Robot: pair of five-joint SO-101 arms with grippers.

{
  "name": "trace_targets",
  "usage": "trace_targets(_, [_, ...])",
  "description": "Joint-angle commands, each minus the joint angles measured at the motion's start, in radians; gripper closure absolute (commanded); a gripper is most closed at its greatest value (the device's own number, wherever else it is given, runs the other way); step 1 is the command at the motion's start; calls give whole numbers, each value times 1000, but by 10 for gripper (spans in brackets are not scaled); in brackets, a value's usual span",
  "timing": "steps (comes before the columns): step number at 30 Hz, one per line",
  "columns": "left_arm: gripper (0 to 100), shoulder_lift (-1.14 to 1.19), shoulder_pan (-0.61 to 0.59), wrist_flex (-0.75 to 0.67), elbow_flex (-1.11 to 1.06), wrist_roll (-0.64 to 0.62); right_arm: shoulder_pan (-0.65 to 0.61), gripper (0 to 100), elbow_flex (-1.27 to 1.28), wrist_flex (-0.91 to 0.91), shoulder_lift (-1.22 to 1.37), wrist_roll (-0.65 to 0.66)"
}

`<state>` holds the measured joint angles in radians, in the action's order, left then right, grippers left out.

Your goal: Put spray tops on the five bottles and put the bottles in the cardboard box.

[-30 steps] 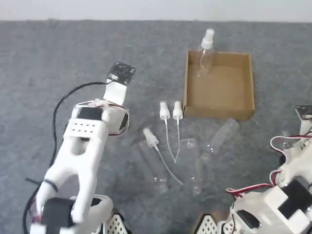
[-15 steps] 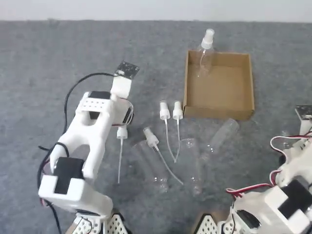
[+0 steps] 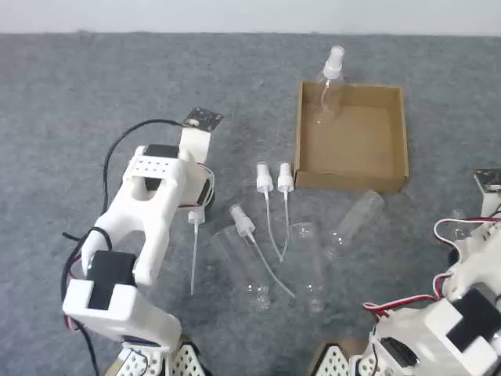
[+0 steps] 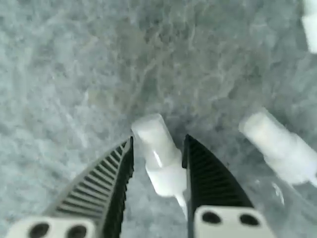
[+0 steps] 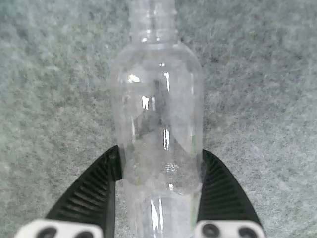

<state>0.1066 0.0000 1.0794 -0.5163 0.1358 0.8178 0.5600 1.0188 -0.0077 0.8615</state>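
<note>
My left gripper point(image 4: 158, 141) is down on the carpet, its jaws part open on either side of a white spray top point(image 4: 161, 163). From above, that spray top point(image 3: 195, 217) lies under the left gripper point(image 3: 196, 207), and its thin tube trails toward the near edge. My right gripper point(image 5: 159, 152) is shut on a clear open-necked bottle point(image 5: 158, 99) just over the carpet. One capped bottle point(image 3: 329, 88) stands in the far corner of the cardboard box point(image 3: 394, 137). Three open bottles point(image 3: 239, 266) point(image 3: 307, 265) point(image 3: 356, 215) lie between the arms. Three more spray tops point(image 3: 264, 178) point(image 3: 285, 177) point(image 3: 242, 221) lie near them.
Grey carpet point(image 3: 94, 86) covers the table. The right arm's body point(image 3: 462, 305) sits at the near right corner, with red and white wires beside it. A second spray top point(image 4: 277, 146) lies close beside the left gripper's jaws.
The left arm lowered its gripper onto the spray top, which is now uncovered with its tube in sight. The right arm kept still.
</note>
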Motion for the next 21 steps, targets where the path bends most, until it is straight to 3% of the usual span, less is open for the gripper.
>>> trace_targets(1, [856, -6, 3, -87, -39, -44, 10, 920, -52, 13, -19, 11])
trace_targets(21, [987, -100, 2, -51, -64, -40, 10, 920, -84, 13, -28, 9])
